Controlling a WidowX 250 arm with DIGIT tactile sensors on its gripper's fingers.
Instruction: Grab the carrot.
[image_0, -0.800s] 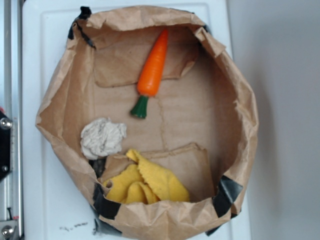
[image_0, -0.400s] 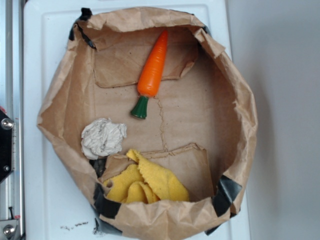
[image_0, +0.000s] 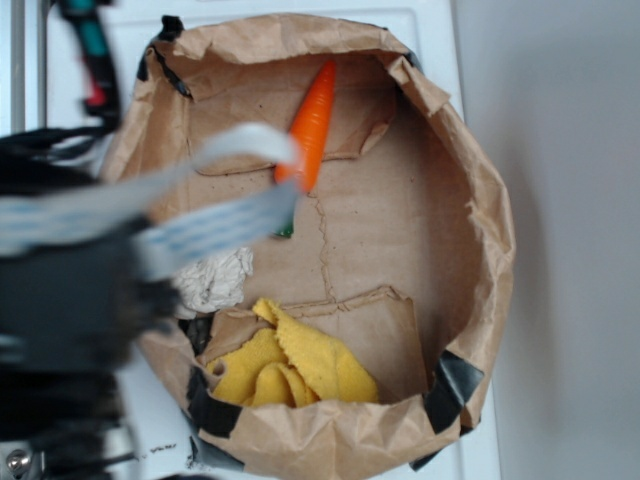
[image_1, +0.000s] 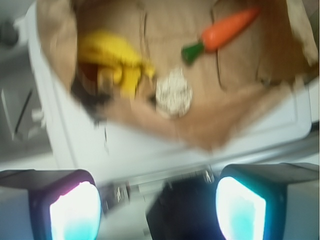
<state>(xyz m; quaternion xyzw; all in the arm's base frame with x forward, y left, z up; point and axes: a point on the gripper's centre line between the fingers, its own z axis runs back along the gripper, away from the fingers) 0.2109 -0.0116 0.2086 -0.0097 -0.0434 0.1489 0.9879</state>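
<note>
— What's nearest?
— The gripper (image_1: 157, 210), its two fingers spread wide, over the white surface (image_1: 125, 150).
— And beyond?
— One paper bag (image_0: 480, 200) holding one yellow cloth (image_0: 300, 365), one paper wad (image_0: 215, 280), then one carrot (image_0: 312, 120) at the far side.

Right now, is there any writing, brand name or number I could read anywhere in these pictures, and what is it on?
No readable text in either view.
Paper bag: plain brown, no print visible.
Carrot, yellow cloth, paper wad: no labels.
White surface: small dark specks near the bottom left edge, too small and blurred to tell if they are letters.
Gripper: blurred, no marking legible.
</note>
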